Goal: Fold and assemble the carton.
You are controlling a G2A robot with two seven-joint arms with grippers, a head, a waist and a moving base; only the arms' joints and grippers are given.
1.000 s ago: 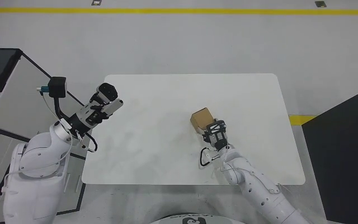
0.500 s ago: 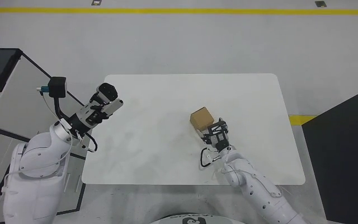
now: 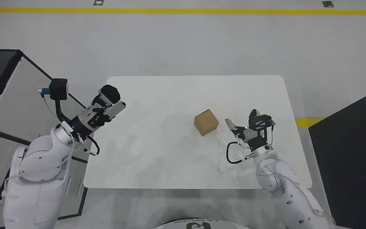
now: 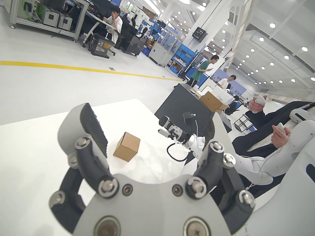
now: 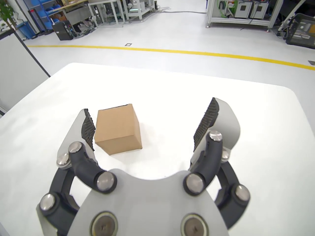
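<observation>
White table point(image 3: 171, 160) carries a closed, plain brown carton point(image 3: 206, 122) near its middle, slightly toward the right edge. The right gripper point(image 5: 149, 109) gapes wide near it, apart; in the wrist view one finger hides a carton edge. The left gripper point(image 4: 149, 111) gapes wide at the left edge.

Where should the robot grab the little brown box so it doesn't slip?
Probably pinch two opposite flat walls of the carton from above with the open right gripper nearby. It's a closed cube sitting flat, so those walls are parallel.
</observation>
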